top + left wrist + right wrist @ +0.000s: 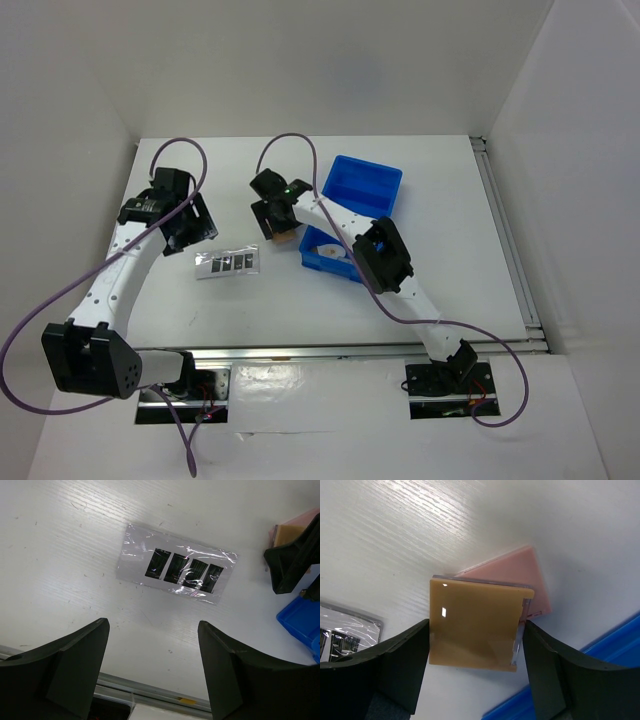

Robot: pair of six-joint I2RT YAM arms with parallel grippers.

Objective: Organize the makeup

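The tan square pad (475, 625) sits between my right gripper's (476, 624) fingers, which press on its two side edges. A pink square (520, 570) lies just behind it on the table. In the top view the right gripper (275, 220) is left of the blue bin with the pad (283, 236) at its tip. The silver-grey palette strip (228, 264) with four dark pans lies on the table, also in the left wrist view (177, 570). My left gripper (188, 224) is open and empty (152, 627). A white oval compact (325, 247) lies in the bin.
The large blue compartmented bin (365, 185) stands right of centre; its corner shows in the left wrist view (300, 620) and right wrist view (620, 640). A metal rail (350, 348) runs along the table's near edge. White walls enclose the table.
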